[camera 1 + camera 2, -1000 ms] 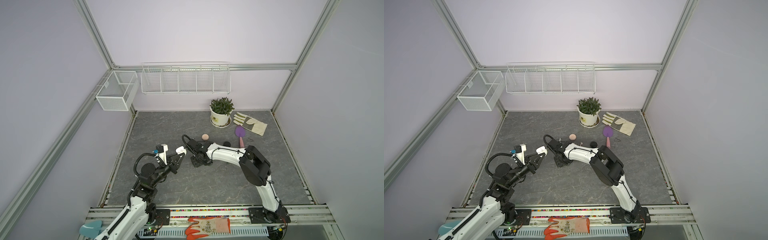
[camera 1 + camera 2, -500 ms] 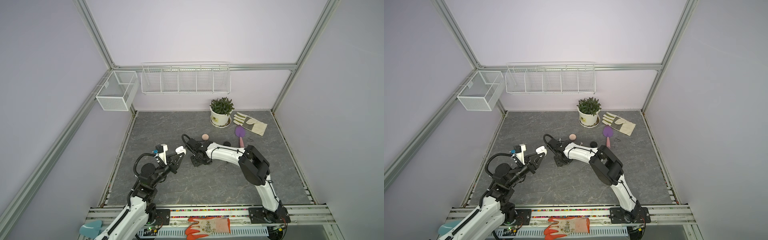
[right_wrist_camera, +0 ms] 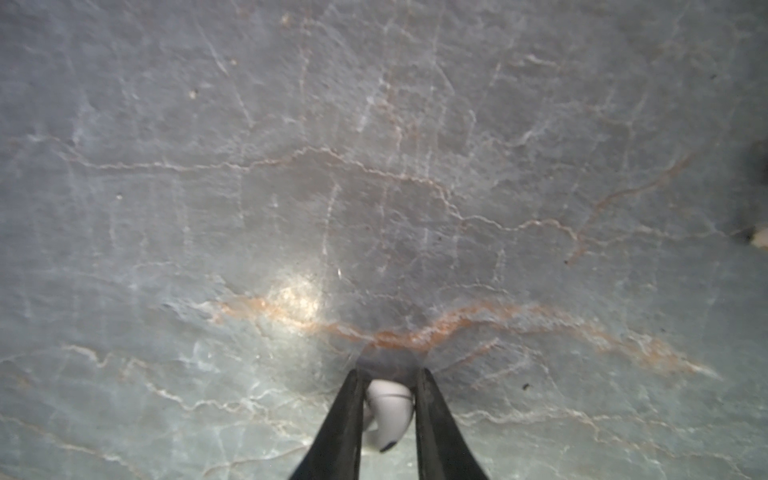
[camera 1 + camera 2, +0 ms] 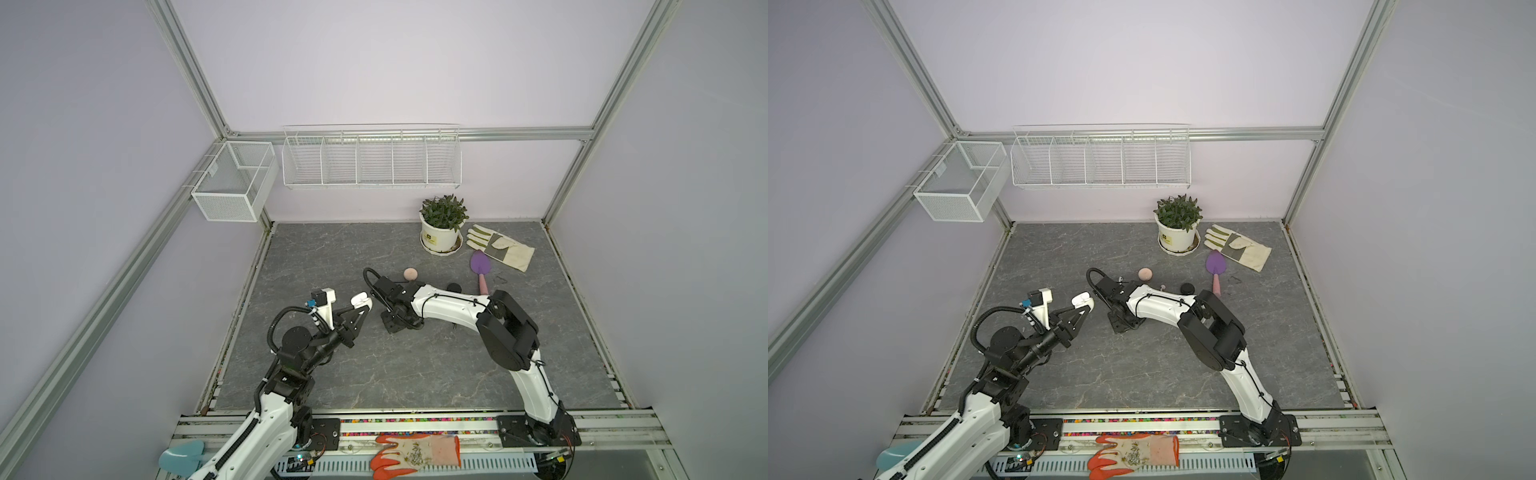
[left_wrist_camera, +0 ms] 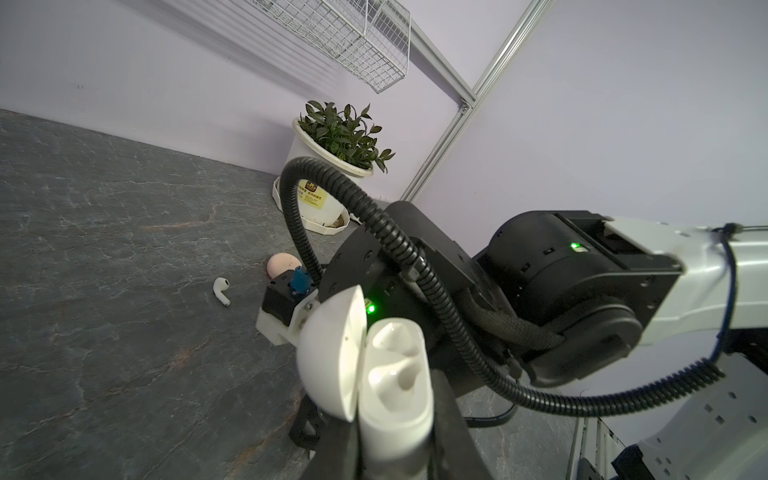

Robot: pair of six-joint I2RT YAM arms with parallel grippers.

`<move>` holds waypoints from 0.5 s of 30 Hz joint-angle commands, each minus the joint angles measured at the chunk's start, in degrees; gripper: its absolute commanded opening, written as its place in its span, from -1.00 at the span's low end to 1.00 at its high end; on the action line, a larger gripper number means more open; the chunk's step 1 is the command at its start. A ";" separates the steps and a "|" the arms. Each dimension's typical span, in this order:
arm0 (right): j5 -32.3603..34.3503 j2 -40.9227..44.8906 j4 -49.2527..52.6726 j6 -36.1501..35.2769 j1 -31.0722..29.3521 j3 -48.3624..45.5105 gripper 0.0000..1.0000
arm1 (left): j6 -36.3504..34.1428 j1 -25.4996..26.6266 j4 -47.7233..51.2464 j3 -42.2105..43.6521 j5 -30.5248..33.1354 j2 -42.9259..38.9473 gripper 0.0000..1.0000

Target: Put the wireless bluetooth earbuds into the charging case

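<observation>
My left gripper [image 5: 395,440] is shut on the white charging case [image 5: 395,374]. It holds the case off the table with the lid swung open and both sockets empty; the case [image 4: 360,300] also shows in both top views. My right gripper [image 3: 389,376] points straight down at the table, its black fingers pressed on both sides of a white earbud [image 3: 388,409] that lies on the stone. In both top views the right gripper [image 4: 392,327] stands just right of the case. Another white earbud [image 5: 221,291] lies loose on the table.
A pink round case [image 4: 410,273] and a black round case [image 4: 454,287] sit behind the right arm. Farther back are a potted plant [image 4: 441,232], a work glove [image 4: 500,251] and a purple trowel [image 4: 481,268]. An orange glove [image 4: 415,453] lies on the front rail.
The right gripper's fingers have drawn together onto the earbud. Both arms stay almost where they were, and the left still holds the case.
</observation>
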State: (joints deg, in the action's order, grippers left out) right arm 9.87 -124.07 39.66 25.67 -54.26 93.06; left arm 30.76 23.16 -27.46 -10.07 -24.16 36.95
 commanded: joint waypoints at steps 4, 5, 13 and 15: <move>0.01 -1.33 1.65 1.22 -0.63 1.58 -0.51 | -0.97 -0.04 0.54 0.60 0.52 -0.97 -1.00; 0.06 -1.27 1.79 1.22 -0.63 1.69 -0.51 | -0.96 -0.07 0.81 0.59 0.69 -1.32 -1.00; 0.80 -0.91 3.07 1.26 -1.01 2.56 -0.44 | -1.06 -0.06 1.54 0.76 1.36 -2.78 -1.00; 1.16 -0.68 3.47 1.53 -1.09 2.09 -0.36 | -0.92 -0.10 1.48 0.83 1.24 -2.60 -1.00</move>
State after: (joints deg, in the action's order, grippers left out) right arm 9.91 -124.64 40.84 26.09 -54.92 94.72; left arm 30.74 23.16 -26.15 -10.07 -23.53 34.70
